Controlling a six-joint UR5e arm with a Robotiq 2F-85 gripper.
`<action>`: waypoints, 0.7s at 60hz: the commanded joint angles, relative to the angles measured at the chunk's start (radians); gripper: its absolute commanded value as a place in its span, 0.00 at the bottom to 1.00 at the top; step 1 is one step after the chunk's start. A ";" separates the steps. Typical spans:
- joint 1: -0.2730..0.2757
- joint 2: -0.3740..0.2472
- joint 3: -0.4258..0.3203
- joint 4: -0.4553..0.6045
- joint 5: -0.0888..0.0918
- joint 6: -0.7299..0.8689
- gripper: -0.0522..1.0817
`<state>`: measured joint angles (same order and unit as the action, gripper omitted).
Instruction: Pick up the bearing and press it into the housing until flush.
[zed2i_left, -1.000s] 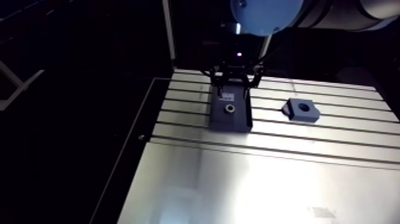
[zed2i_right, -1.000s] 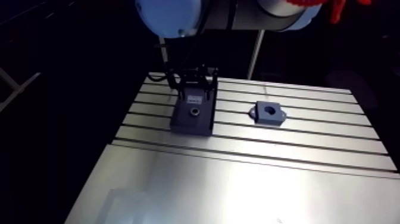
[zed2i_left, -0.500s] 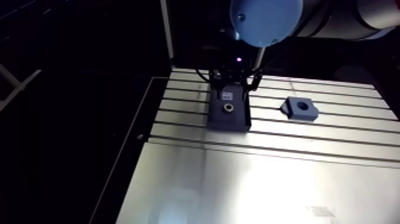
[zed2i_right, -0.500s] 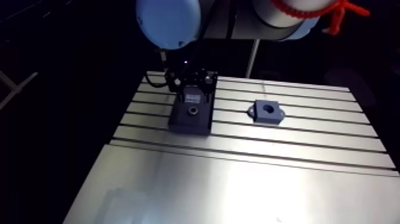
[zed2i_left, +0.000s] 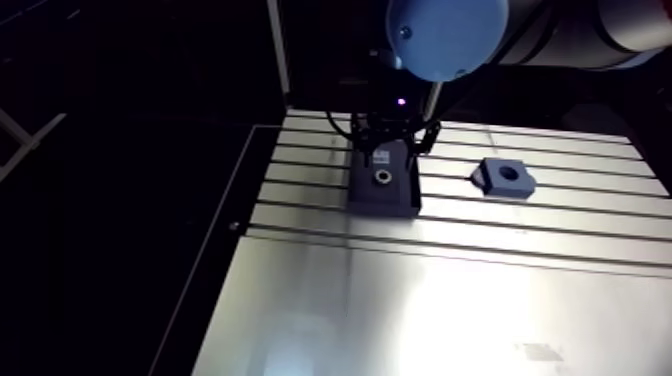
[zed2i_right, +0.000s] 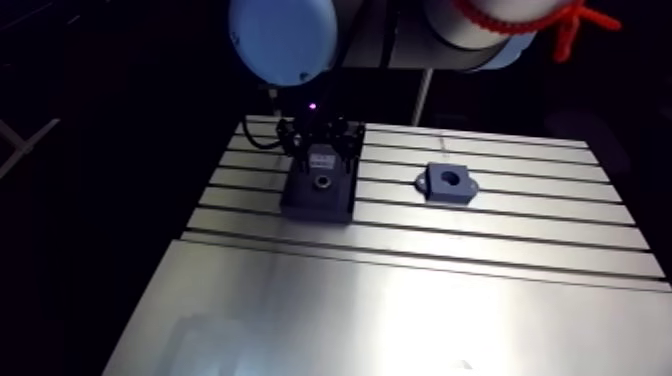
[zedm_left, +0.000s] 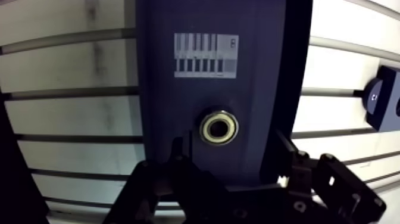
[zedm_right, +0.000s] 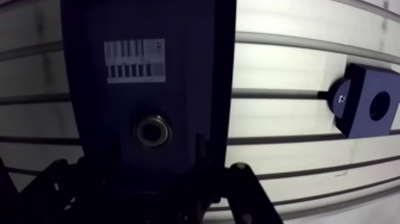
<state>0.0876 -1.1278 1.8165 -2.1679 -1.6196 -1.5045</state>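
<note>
**Two fingers apart, gripper poised over the bearing**

Two dark fingers (zedm_left: 178, 156) of my gripper (zedm_left: 229, 152) stand apart above a dark block (zedm_left: 250, 71) on the slotted aluminium worktop (zed2i_left: 450, 300), with nothing clamped between them. The bearing (zedm_left: 219, 127), a small pale metal ring with a dark bore, sits in the top face of that block. In the wrist view it lies between my fingers and just ahead of their tips, touched by neither. A white label (zedm_left: 206, 55) printed with black bars is fixed to the block further ahead of the bearing. The housing (zedm_right: 360, 119), a dark blue block with a round hole through its upper face, rests on the worktop to the right, well apart from the block and the bearing. In the arm view, block and housing both lie in the far half of the worktop, across its slots, while the near half shows bare metal under a bright glare.
</note>
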 joint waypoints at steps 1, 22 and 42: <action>0.001 0.007 0.002 -0.022 0.005 -0.007 0.30; 0.001 0.021 0.001 -0.042 0.031 -0.009 0.30; 0.000 0.024 0.006 -0.046 0.028 -0.012 0.30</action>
<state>0.0889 -1.1049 1.8178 -2.2131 -1.5901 -1.5143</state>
